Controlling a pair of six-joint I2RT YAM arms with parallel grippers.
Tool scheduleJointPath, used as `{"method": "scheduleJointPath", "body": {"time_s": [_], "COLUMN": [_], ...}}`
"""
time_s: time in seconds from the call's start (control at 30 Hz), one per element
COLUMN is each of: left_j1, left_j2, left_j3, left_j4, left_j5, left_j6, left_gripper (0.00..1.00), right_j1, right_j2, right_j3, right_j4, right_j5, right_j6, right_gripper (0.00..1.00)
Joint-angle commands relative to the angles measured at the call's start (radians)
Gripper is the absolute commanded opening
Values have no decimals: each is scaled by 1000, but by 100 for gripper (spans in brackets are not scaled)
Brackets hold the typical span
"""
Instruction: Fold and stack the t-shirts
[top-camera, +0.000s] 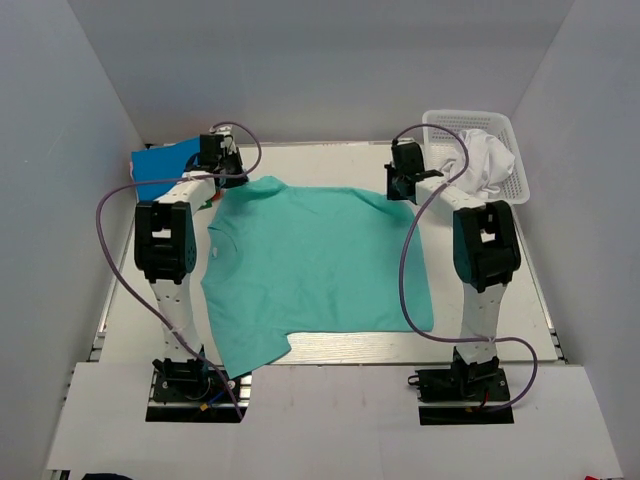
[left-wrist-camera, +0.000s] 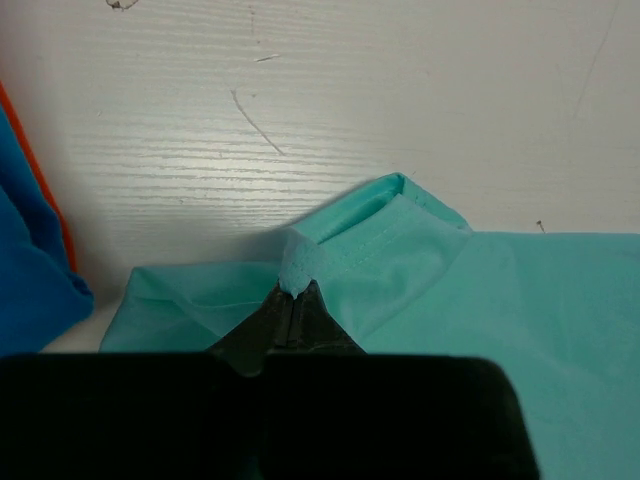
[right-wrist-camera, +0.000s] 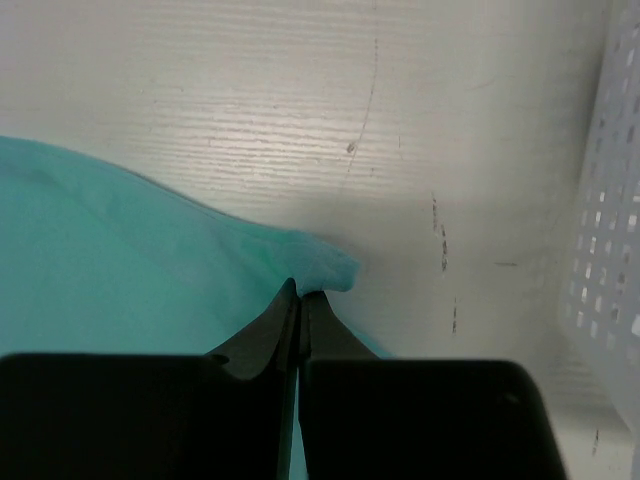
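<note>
The left gripper (left-wrist-camera: 297, 291) and right gripper (right-wrist-camera: 301, 291) are each clamped on a far corner of the teal t-shirt (top-camera: 320, 265), which lies flat on the table (top-camera: 330, 158) toward 6 o'clock from both, its collar-to-hem axis running 9 to 3.

Teal t-shirt (top-camera: 320, 270) lies spread flat, collar leftward, both far corners bunched

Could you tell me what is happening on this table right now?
Both arms hold a teal t-shirt spread on the table. The left gripper is shut on its far left edge, the right gripper on its far right corner. A blue garment lies far left; a white basket holding white clothing sits far right.
</note>
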Motion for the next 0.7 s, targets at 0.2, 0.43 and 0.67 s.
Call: {"method": "scheduleJointPath", "body": {"time_s": [0.2, 0.43, 0.67], "left_j1": [-6, -6, -16], "left_j2": [-158, -415, -701], "left_j3": [-71, -413, -737], "left_j4": [70, 173, 187], "left_j5": [-38, -91, -122], "left_j6": [10, 14, -80], "left_gripper": [0, 0, 0], "right_j1": [-4, -4, 3], "right_j2": [-43, -241, -394], "right_j3": [87, -158, -361], "right_j4": [5, 60, 79], "right_j5": [13, 7, -25], "right_j6": [-14, -25, -11], "right_gripper": [0, 0, 0]}}
